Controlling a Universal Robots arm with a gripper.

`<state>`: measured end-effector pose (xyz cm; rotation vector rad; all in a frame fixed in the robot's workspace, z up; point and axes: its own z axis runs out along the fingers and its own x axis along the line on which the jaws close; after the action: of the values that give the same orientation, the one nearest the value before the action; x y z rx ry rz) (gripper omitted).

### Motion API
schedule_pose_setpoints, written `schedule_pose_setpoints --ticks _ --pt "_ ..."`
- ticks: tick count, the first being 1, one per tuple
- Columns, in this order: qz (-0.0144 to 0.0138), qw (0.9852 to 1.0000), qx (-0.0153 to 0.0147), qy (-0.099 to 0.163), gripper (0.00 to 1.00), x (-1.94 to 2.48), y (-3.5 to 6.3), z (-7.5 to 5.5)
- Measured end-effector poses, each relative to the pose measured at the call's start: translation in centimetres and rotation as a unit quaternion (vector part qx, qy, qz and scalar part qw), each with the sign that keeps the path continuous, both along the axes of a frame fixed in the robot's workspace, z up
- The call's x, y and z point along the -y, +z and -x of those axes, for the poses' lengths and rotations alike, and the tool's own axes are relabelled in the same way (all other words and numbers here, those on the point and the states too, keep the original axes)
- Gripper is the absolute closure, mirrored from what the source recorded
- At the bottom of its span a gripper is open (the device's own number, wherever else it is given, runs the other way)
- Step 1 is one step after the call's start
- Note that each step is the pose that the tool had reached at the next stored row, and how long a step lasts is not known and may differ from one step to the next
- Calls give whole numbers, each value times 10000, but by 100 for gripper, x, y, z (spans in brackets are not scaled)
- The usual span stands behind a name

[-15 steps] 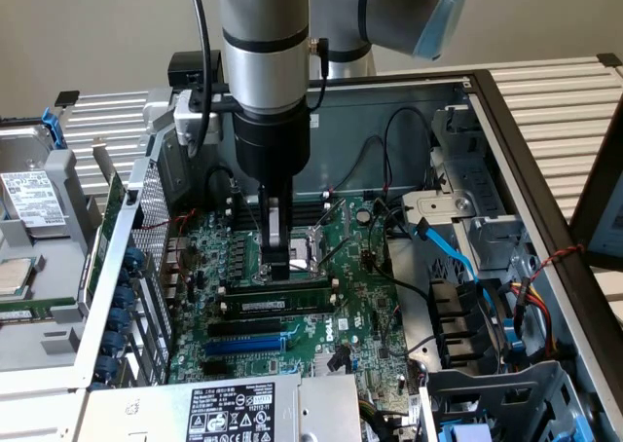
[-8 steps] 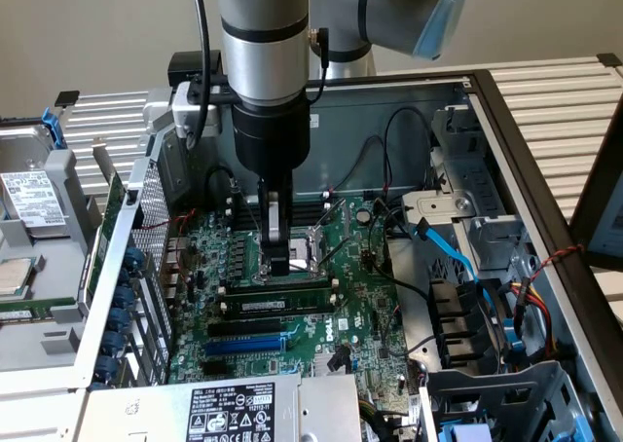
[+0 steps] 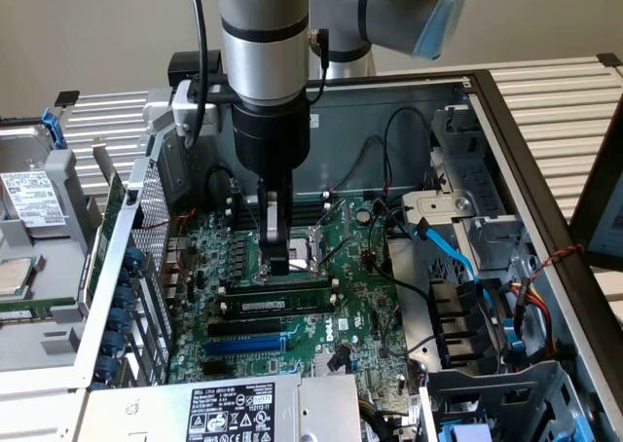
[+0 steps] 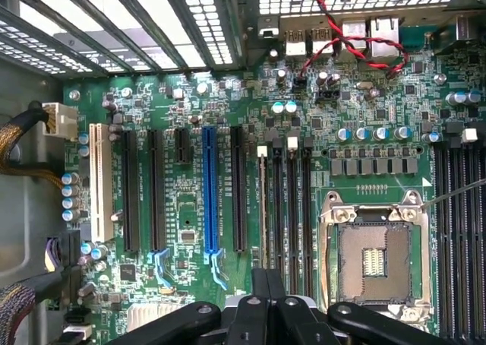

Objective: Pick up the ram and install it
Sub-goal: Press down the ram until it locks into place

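- Tool (image 3: 279, 263) sits at centre frame in the exterior view, hanging straight down from the arm over the motherboard (image 3: 370, 315); its tips are low, right at the memory slots beside the CPU socket (image 3: 316, 239).
- Fingers are pressed together. Nothing is visibly pinched between them.
- The ram (image 3: 282, 304) lies just below the tool tips in that view: a long green stick with a white label strip, standing on edge in a slot, parallel to the black slots (image 3: 258, 323) and the blue slot (image 3: 248, 345) beneath it.
- Wrist view: closed tool (image 4: 262, 299) at bottom centre, directly above a thin strip seen edge-on in the slot (image 4: 263, 200) left of the socket (image 4: 373, 254). I judge this to be the ram.
- Judgement: pick-up is done; the step in hand is seating. The tool looks placed to press on the stick's top edge.
- Cannot tell whether the end clips are latched, or whether the stick is fully down.
- Any further push calls for a straight, even, vertical load; a tilted push risks one end seating alone.
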<state>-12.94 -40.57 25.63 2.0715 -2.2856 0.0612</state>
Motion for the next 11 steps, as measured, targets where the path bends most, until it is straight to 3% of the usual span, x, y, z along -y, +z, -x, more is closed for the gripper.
schedule_pose_setpoints --ticks 6,11 --pt "-16 9990 0 -449 90 0 -5 1" --pt "-22 9965 0 -840 90 0 -12 0"
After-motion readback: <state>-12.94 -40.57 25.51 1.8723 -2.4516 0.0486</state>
